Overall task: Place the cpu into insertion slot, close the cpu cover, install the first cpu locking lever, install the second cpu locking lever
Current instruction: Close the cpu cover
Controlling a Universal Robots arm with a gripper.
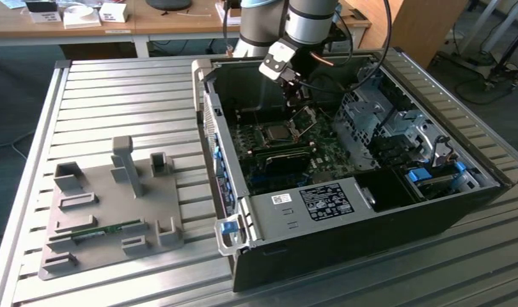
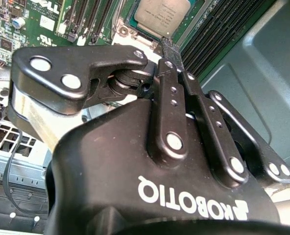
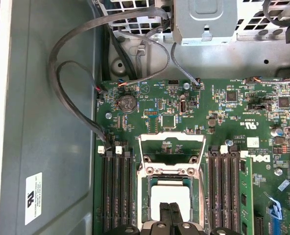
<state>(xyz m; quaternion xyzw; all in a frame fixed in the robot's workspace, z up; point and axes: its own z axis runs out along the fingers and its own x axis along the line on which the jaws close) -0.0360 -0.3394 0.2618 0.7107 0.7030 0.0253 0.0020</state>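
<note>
The small, flat, square cpu with a silver-grey metal top (image 3: 170, 193) lay in the socket of the green motherboard (image 3: 184, 112). The hinged, silvery metal-frame cpu cover (image 3: 172, 138) stood open just beyond it. The arm's black fingers (image 3: 165, 214) hung close over the chip, clenched together on nothing. So near, a slight downward drift could have pressed or scraped the chip and tilted it on its contacts, while an off-centre push might have slipped off the thin frame, letting the cover drop hard.
</note>
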